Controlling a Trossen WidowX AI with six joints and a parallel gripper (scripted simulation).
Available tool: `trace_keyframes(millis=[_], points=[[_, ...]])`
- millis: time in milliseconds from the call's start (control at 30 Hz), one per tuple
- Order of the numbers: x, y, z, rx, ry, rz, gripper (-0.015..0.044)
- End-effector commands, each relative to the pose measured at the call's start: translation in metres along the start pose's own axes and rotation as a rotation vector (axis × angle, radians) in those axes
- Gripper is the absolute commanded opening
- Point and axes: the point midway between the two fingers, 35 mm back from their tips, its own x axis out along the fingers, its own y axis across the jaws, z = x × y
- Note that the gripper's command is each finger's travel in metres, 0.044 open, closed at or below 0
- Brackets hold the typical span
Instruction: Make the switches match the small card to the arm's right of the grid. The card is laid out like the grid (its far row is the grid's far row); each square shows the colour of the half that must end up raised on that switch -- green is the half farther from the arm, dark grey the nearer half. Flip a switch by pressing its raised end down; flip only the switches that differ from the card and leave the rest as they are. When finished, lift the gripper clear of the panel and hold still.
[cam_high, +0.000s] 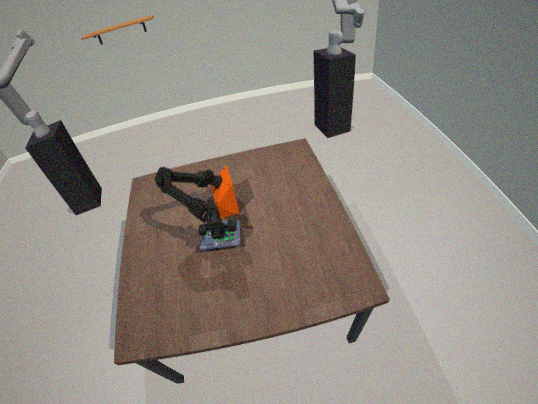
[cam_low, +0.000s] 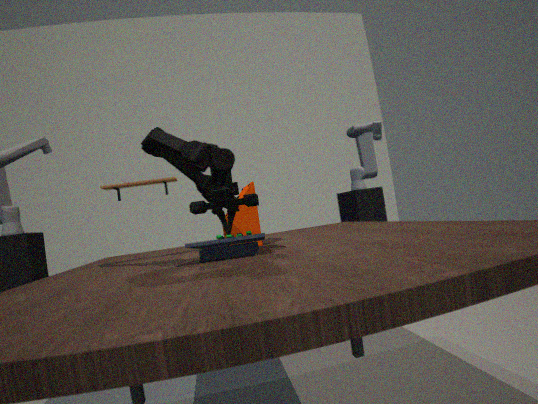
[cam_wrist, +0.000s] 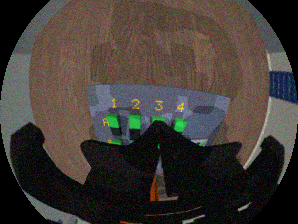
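The blue-grey switch panel (cam_high: 207, 246) (cam_low: 227, 252) (cam_wrist: 145, 93) stands on the table. In the wrist view its columns are marked 1 to 4. Row A shows green halves at switch A1 (cam_wrist: 113, 121), A2 (cam_wrist: 135, 121), A3 and A4 (cam_wrist: 180, 125); A3 is partly covered by the fingers. A strip of row B shows green under column 1; the rest of the grid is hidden. The card (cam_wrist: 199, 142) shows only as a pale edge with some green, right of the grid; its pattern is hidden. My gripper (cam_low: 228, 233) is shut and empty, its tips at or just above the switches; contact is unclear.
An orange upright block (cam_high: 226, 195) (cam_low: 246, 219) stands just behind the panel, close beside the arm. The brown table (cam_high: 300, 240) (cam_low: 320, 270) carries both. Two grey arms on black pedestals (cam_high: 334, 92) (cam_high: 65, 167) stand beyond the table, and a wooden shelf (cam_high: 120, 27) hangs on the wall.
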Motion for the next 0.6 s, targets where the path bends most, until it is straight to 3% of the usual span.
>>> trace_keyframes(millis=[0,367,567], points=[[0.001,0.000,-0.001,-0.004,0.002,-0.001,0.0000],[-0.001,0.000,0.000,0.000,0.000,0.000,0.0000],[-0.063,0.001,-0.003,-0.005,-0.023,0.002,0.0000]])
